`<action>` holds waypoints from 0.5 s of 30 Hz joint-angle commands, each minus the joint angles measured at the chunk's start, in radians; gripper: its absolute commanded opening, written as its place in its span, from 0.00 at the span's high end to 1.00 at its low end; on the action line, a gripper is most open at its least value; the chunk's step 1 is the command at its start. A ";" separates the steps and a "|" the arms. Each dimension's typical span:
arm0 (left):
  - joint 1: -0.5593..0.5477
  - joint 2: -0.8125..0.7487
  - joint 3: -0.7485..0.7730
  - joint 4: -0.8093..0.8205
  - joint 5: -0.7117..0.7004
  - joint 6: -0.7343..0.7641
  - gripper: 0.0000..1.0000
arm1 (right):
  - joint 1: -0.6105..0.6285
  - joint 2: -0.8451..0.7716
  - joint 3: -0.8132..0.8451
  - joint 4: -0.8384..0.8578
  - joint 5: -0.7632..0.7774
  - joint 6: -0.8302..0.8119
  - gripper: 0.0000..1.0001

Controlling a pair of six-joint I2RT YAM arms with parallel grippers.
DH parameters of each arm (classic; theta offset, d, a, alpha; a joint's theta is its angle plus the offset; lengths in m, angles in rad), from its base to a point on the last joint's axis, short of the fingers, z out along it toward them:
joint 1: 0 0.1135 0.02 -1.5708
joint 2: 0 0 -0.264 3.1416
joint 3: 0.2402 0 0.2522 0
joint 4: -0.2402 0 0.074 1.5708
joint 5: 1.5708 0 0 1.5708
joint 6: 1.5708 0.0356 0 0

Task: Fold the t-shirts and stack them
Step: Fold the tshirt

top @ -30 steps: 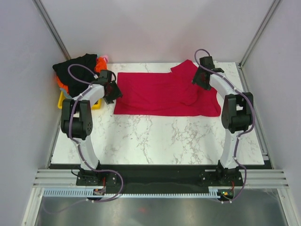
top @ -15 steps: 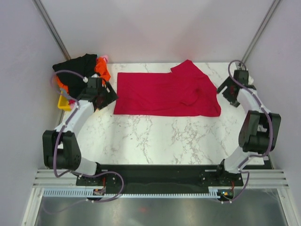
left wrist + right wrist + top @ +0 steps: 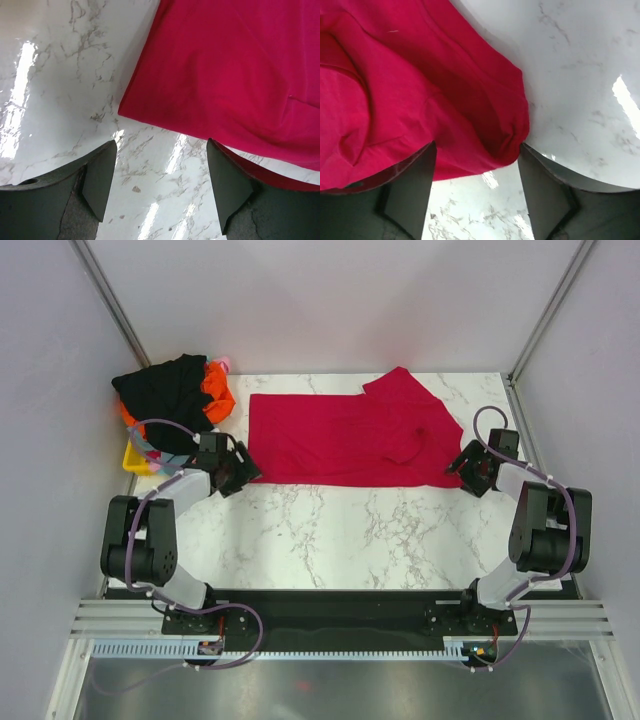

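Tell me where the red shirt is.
Top view: the red shirt lies spread on the far half of the table, near corners by the left gripper and right gripper.

Left arm [image 3: 135, 545], right arm [image 3: 548, 530]: white curved links, bulky black joint housings, black bases [image 3: 190, 618]. Purple cable [image 3: 160, 422] looped along each. Jaws: dark grey, wedge-shaped, matte, edges lightly scuffed.

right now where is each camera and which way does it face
Top external: above and behind the arms, looking down on the table; both arms show.
Left wrist: on the left arm, facing down at the red shirt, its near left corner; open left gripper shows.
Right wrist: on the right arm, facing down at its near right corner; open right gripper shows.
Shared: every view shows the red shirt.
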 commanded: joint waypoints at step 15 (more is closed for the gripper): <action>-0.001 0.139 0.026 0.178 -0.010 -0.068 0.51 | -0.018 0.075 0.005 0.069 0.011 -0.024 0.96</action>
